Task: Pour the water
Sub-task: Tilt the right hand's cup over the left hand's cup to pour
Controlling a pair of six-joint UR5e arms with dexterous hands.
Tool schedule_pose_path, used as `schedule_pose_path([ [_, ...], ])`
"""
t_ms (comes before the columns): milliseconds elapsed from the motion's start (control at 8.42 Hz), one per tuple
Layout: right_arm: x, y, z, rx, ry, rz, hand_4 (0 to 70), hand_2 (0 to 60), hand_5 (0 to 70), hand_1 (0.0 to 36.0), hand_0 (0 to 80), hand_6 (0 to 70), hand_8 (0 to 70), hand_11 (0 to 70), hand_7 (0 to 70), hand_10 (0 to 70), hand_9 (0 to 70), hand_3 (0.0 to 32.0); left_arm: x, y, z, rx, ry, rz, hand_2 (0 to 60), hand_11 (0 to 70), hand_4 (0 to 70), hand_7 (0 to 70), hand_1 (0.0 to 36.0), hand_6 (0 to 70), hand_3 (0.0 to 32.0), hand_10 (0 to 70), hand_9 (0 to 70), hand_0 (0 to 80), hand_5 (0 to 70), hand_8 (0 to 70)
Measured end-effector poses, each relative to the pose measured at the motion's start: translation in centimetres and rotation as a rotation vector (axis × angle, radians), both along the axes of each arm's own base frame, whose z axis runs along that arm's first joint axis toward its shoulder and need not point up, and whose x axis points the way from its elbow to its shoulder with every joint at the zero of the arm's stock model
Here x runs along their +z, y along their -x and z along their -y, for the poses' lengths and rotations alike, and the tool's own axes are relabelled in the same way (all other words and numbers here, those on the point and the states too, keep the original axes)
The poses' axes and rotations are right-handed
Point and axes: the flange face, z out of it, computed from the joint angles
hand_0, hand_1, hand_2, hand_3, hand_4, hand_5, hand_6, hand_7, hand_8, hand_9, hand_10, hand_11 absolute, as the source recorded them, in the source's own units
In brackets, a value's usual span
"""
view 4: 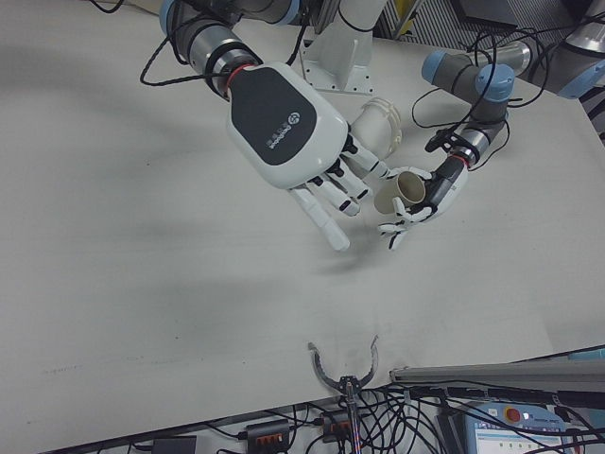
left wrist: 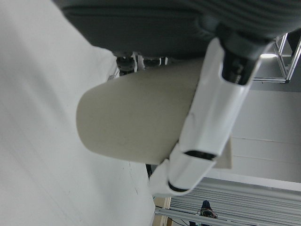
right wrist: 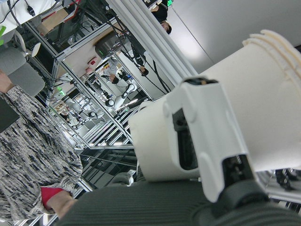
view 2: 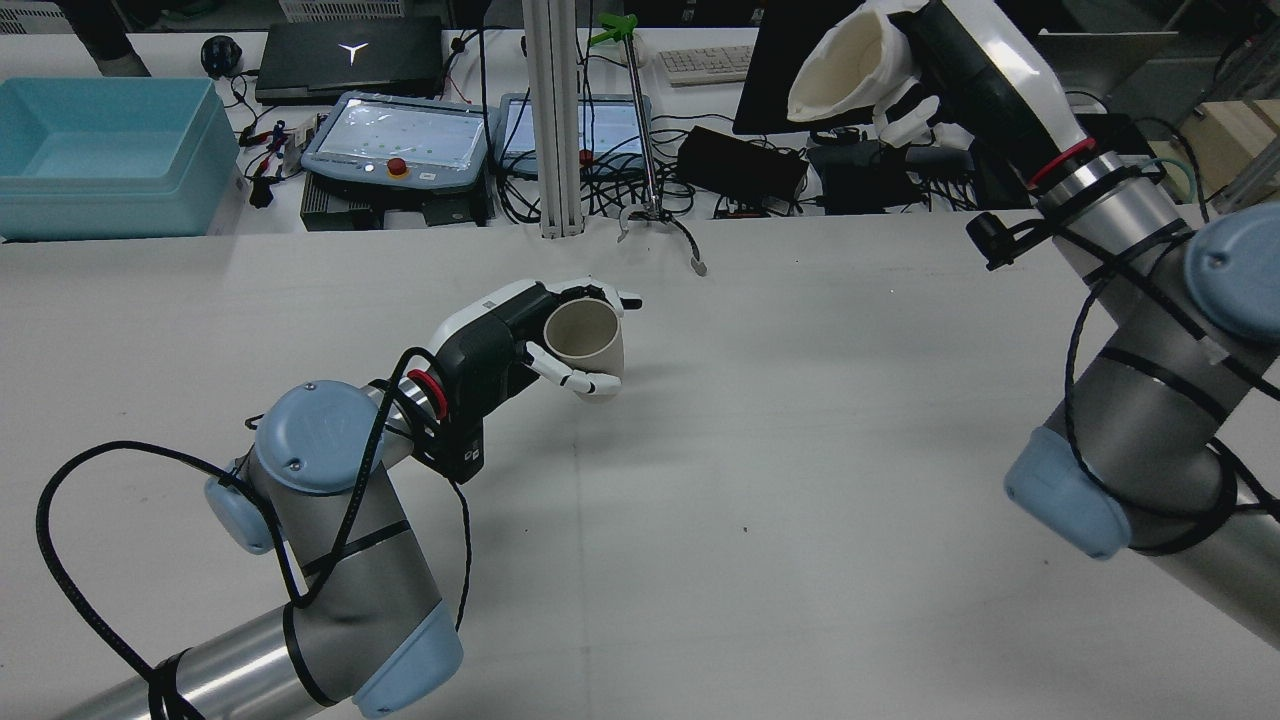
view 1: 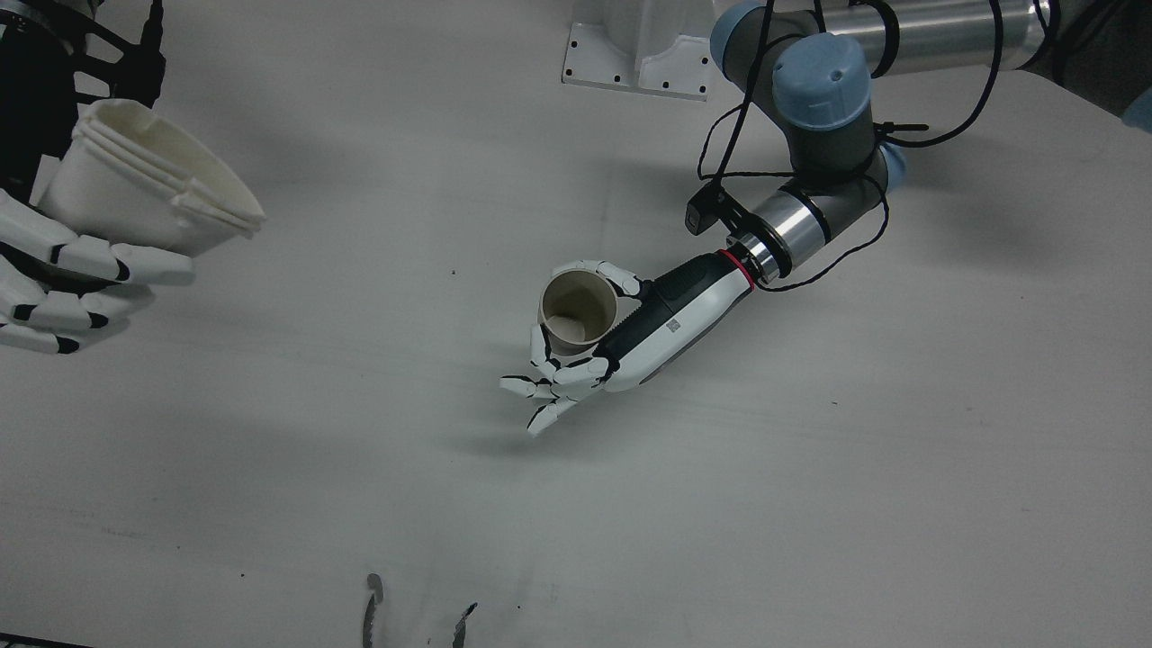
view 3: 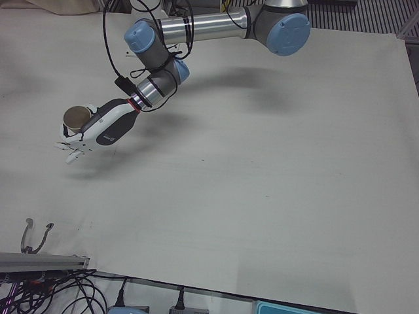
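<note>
Overhead, right hand (view 2: 940, 70) fingers clamp the tilted white cup (view 1: 144, 180), mouth seemingly toward the beige cup (view 1: 578, 310)

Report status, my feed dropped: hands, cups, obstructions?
Left hand shut on beige cup, upright. Right hand shut on white cup, raised, tilted. Nothing between them.

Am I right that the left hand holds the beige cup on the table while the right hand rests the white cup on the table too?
Not quite. The right hand holds the white cup raised well above the table, as the rear view shows. The left hand does hold the beige cup, but also above the table.
</note>
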Motion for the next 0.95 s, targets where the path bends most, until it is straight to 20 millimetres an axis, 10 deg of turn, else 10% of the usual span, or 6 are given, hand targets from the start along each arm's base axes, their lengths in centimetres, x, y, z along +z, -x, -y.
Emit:
schedule_pose_path([
  [475,-0.8,9.6,-4.9,0.121,-0.011,-0.26,39.1,60.0,21.4,36.0,80.0,49.6,30.4,0.0,70.0,0.0,43.6,0.0,-3.0,1.0,-0.3,0.006,-0.006,-0.05,60.0,14.9,54.1,20.4,36.0,21.9,0.0,7.5,3.1,80.0,70.0,5.9],
  [950,-1.4,14.7,-7.5,0.204,-0.007,-0.355,35.1,60.0,21.6,36.0,80.0,47.9,31.7,0.0,70.0,0.0,44.7,0.0,-6.3,1.8,-1.0,0.01,-0.02,-0.083,60.0,14.9,54.7,20.5,36.0,22.0,0.0,7.5,3.2,80.0,70.0,6.0],
])
